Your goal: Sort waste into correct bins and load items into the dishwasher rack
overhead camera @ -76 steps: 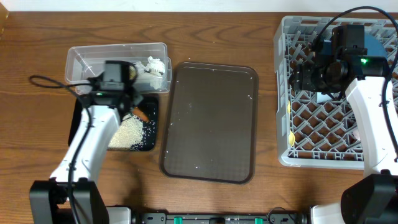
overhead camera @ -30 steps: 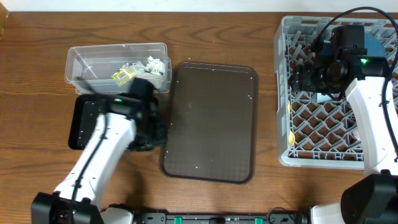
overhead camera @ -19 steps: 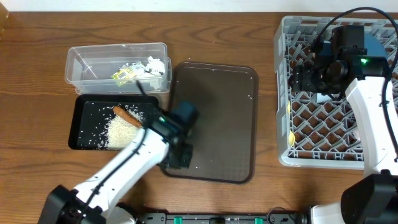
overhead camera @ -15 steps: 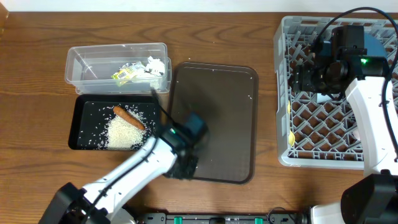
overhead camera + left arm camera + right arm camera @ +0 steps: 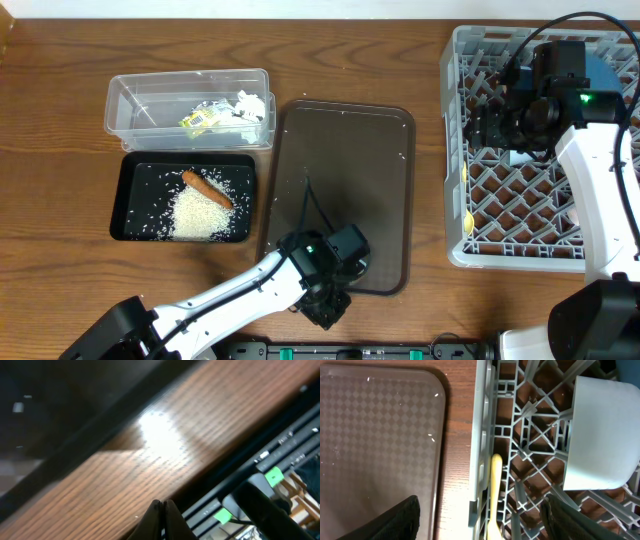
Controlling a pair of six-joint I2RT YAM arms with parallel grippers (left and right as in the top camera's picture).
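Rightward, the dishwasher rack [image 5: 470,150] fills the table's [image 5: 60,80] right edge. Near the back-left corner, the clear tub [image 5: 130,85] holds tissue [image 5: 250,103] and wrapper [image 5: 197,120]. The black tray [image 5: 135,175] before it holds rice [image 5: 200,213] and carrot [image 5: 207,188]. The right gripper [image 5: 487,127] gapes empty over the rack. The left gripper [image 5: 162,510], pinched on nothing, hangs at the front edge.

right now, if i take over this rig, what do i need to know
Left gripper: shut, empty, by the brown tray's front edge.
Right gripper: open, empty, over the rack.
Done: tissue and wrapper in the clear tub; rice and carrot in the black tray; spoon and a cup in the rack.
Left: a few stray grains on the brown tray; other dishes not seen, so check.
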